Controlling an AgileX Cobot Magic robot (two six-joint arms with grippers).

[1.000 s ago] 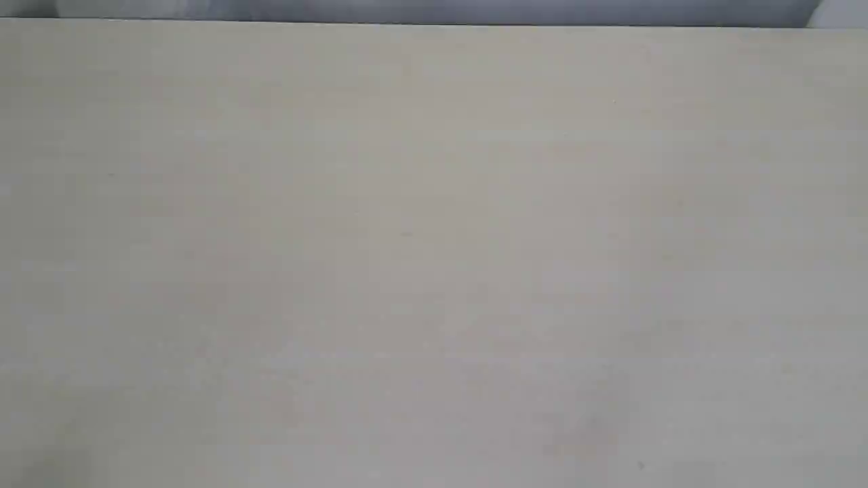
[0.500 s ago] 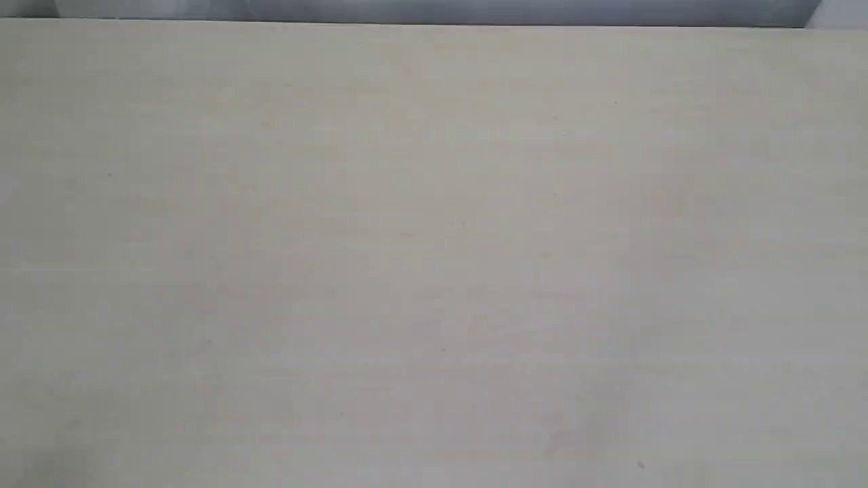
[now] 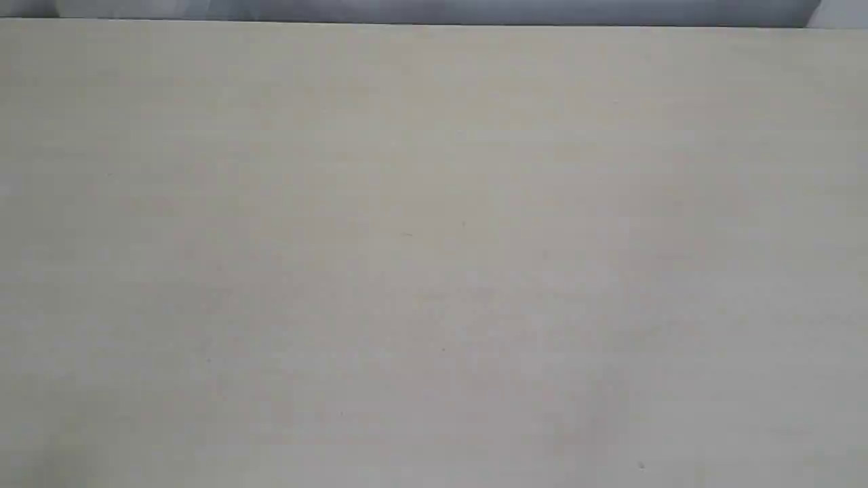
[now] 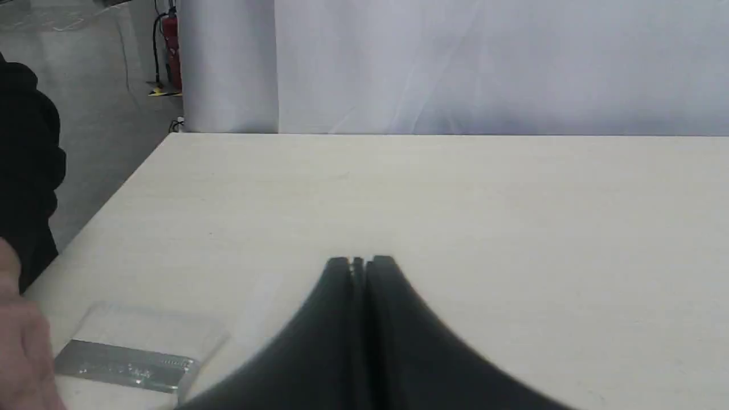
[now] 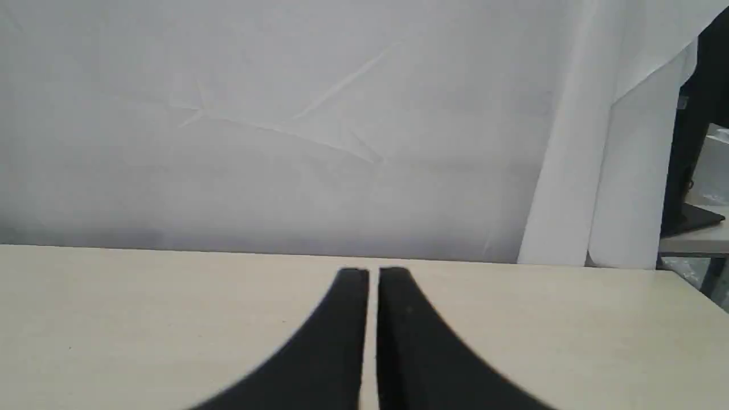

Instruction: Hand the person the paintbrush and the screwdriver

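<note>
The paintbrush (image 4: 128, 367) shows only in the left wrist view, as a silver ferrule with pale bristles low over the table near its corner. Its handle is cut off by the frame edge. The person's hand (image 4: 20, 353) is blurred right beside the ferrule, and I cannot tell whether it holds the brush. My left gripper (image 4: 359, 263) is shut with nothing in it, off to the side of the brush. My right gripper (image 5: 373, 273) is shut and empty over bare tabletop. The screwdriver is out of view. In the exterior view only the pale table (image 3: 434, 244) shows.
A black sleeve (image 4: 25, 171) stands beside the table's corner. White sheeting (image 5: 285, 131) hangs behind the far edge of the table. A red fire extinguisher (image 4: 172, 54) stands on the floor beyond, and dark equipment (image 5: 697, 131) sits past the other end.
</note>
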